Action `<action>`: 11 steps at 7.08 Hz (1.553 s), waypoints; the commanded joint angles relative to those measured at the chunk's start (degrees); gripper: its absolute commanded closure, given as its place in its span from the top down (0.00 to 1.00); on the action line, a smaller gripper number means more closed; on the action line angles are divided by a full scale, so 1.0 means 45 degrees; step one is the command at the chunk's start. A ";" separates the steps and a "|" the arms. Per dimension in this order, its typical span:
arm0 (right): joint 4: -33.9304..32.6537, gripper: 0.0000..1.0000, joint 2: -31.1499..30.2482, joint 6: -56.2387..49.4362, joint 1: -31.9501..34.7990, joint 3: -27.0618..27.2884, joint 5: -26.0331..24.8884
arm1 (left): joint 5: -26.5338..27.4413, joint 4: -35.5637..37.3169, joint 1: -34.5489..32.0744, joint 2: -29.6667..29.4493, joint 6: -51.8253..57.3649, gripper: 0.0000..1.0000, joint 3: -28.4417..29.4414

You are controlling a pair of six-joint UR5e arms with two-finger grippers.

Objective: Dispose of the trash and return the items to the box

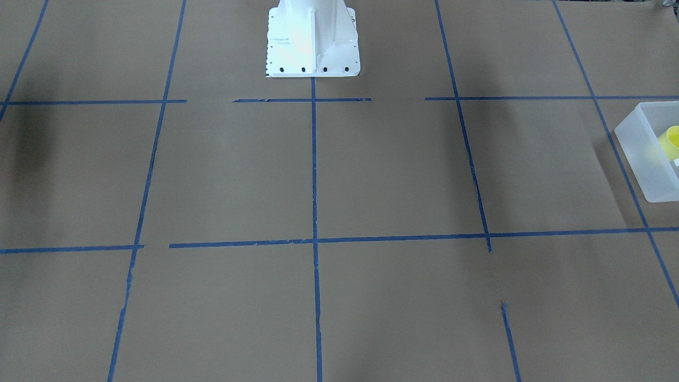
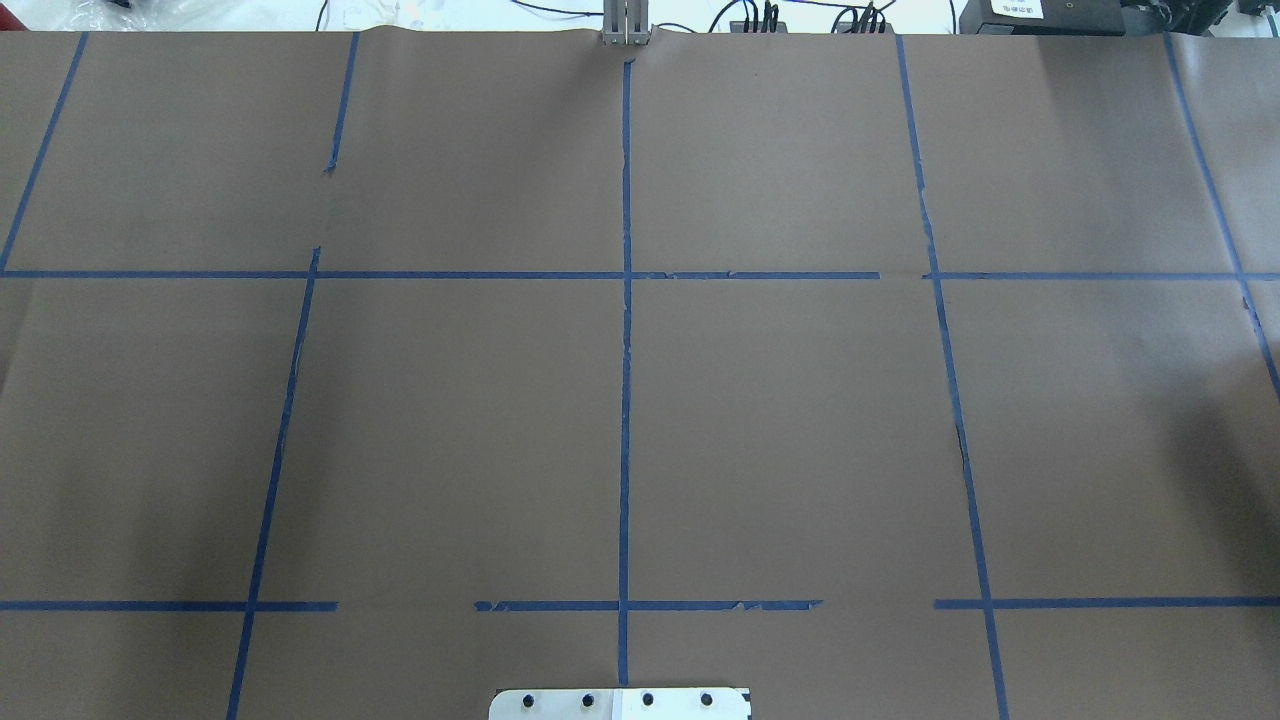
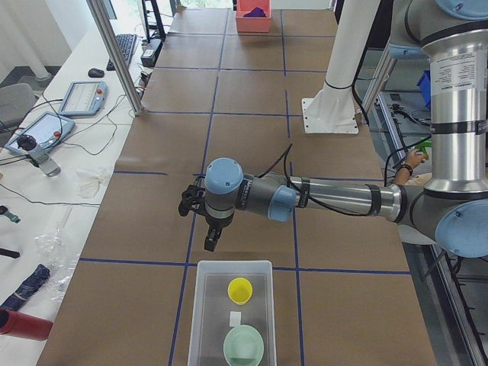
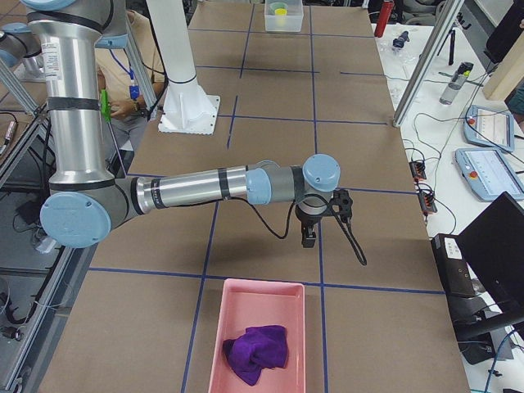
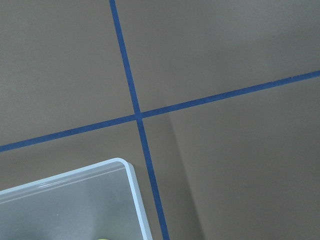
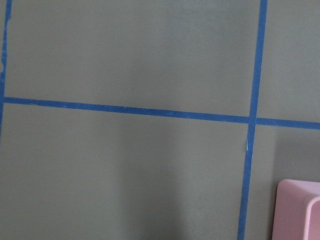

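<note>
One purple cloth (image 4: 256, 352) in pink bin (image 4: 262, 284)

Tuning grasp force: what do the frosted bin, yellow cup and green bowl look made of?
Yellow cup: looks like plastic; opaque, smooth, even colour. Green bowl: probably plastic or melamine; pale, slight sheen inside, too small to be sure. Bin: likely plastic, frosted translucent; the cup's yellow shows dimly through its wall.

We see a table (image 2: 450, 420) covered in brown paper, gridded with blue tape (image 2: 626, 400). Directly on it we see the white robot base (image 1: 313, 48) mid-edge, a frosted bin (image 3: 200, 305) at the robot's left end and a pink tray (image 4: 254, 307) at its right end.
</note>
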 commanded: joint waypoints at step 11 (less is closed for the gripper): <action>0.0019 1.00 -0.0285 0.0023 -0.0110 -0.0213 0.0021 | 0.0594 -0.0185 -0.0053 -0.0147 0.0063 1.00 0.0139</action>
